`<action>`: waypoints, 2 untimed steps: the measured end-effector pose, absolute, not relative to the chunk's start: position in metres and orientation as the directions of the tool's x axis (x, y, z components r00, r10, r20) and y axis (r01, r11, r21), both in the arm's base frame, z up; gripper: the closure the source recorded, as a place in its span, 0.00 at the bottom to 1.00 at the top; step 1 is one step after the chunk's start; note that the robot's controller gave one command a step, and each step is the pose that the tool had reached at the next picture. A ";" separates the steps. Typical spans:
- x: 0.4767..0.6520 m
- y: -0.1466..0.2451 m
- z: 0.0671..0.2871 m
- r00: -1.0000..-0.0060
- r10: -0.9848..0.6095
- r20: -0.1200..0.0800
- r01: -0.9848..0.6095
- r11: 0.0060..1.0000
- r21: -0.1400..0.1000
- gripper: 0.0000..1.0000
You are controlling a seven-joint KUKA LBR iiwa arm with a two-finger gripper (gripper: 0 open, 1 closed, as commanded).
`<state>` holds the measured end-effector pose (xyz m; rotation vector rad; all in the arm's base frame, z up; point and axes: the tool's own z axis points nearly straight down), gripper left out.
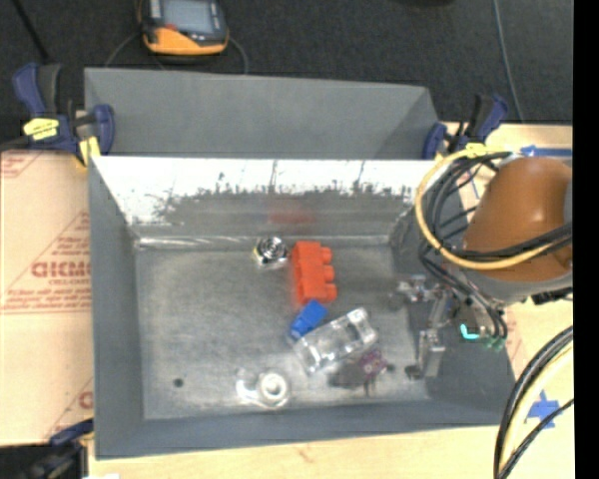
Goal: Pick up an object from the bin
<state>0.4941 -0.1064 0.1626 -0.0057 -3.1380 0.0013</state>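
My gripper (pixel 415 331) hangs at the right side of the bin, close to the right wall, open with nothing between its fingers. The nearest thing is a small dark purplish object (pixel 365 368) on the floor just left of the lower fingertip. Touching that object's left side is a clear crumpled plastic piece (pixel 335 341). A small blue block (pixel 307 318) leans against the plastic's upper left. Above the block lies an orange-red toy brick (pixel 312 270), in the middle of the bin.
A shiny round metal thing (pixel 271 251) lies by the back wall, left of the brick. A whitish ring-shaped piece (pixel 265 387) rests near the front wall. The left half of the bin floor is bare. The arm's orange cover and looped cables hang over the right rim.
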 end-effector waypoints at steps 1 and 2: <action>0.516 -0.073 0.074 -0.993 0.115 -0.003 0.115 0.993 0.000 0.00; 0.516 -0.075 0.077 -0.994 0.113 -0.006 0.113 0.994 -0.002 1.00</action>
